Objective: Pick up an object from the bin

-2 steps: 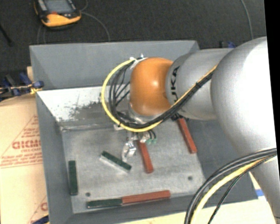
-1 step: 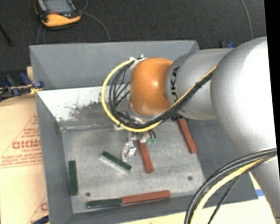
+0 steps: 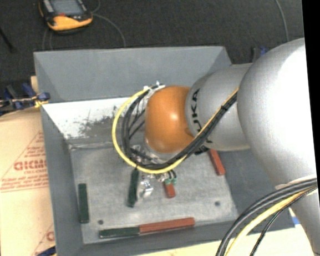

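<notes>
My gripper (image 3: 147, 188) reaches down to the bin floor near the middle, mostly hidden under the arm's orange cover. A short dark green stick (image 3: 133, 189) lies tilted right beside it on its left, close enough that I cannot tell whether they touch. A small red-orange block (image 3: 169, 190) lies just to its right.
A red stick (image 3: 216, 162) lies at the right side of the floor, partly under the arm. A dark green bar (image 3: 83, 203) lies along the left wall. A long green and red rod (image 3: 147, 228) lies along the front wall. The arm covers the bin's right and back.
</notes>
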